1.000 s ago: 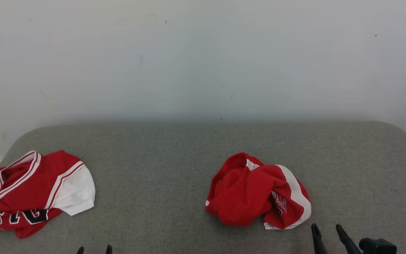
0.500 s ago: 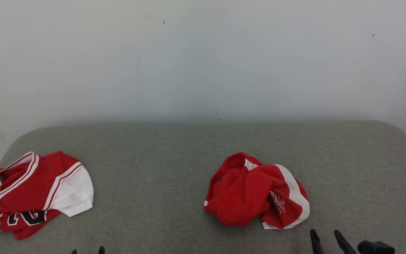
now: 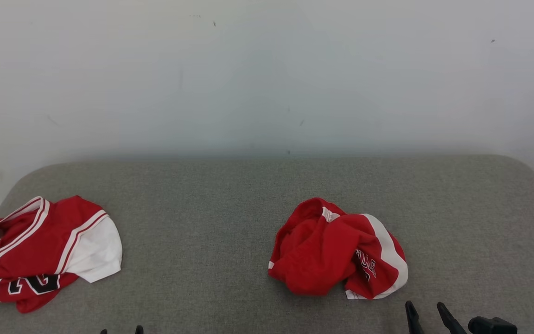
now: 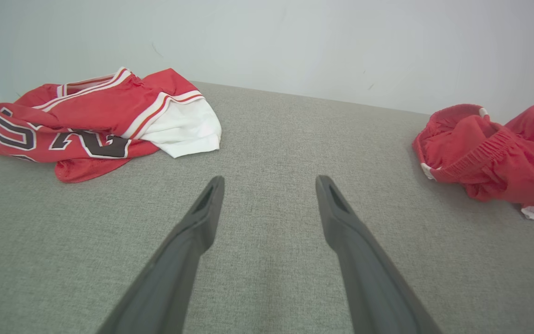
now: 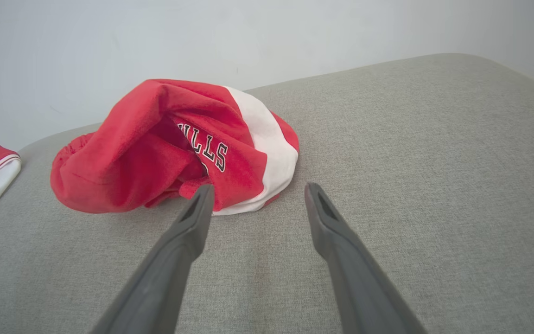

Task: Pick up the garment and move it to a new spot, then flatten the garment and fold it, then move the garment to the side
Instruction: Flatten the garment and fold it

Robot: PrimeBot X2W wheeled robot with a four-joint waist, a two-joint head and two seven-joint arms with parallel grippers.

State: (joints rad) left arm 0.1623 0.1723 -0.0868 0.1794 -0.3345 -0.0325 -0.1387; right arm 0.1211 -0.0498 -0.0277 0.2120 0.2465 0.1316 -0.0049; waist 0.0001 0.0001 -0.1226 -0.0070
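Jaws of the left gripper [image 4: 269, 183] and right gripper [image 5: 256, 190] stand spread, empty. The garment [image 5: 155, 153] lies at eleven o'clock from the right gripper.

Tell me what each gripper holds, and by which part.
Nothing. The left gripper and right gripper are open and empty; the crumpled red garment lies loose on the grey surface.

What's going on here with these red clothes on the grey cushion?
A two-armed robot seems set to tidy clothes. A crumpled red garment lies mid-way along the grey padded surface, and a second red jersey lies off to the robot's left. The right claw hovers just short of the crumpled garment, the left claw over bare fabric. Both are open and hold nothing. No folding has begun.
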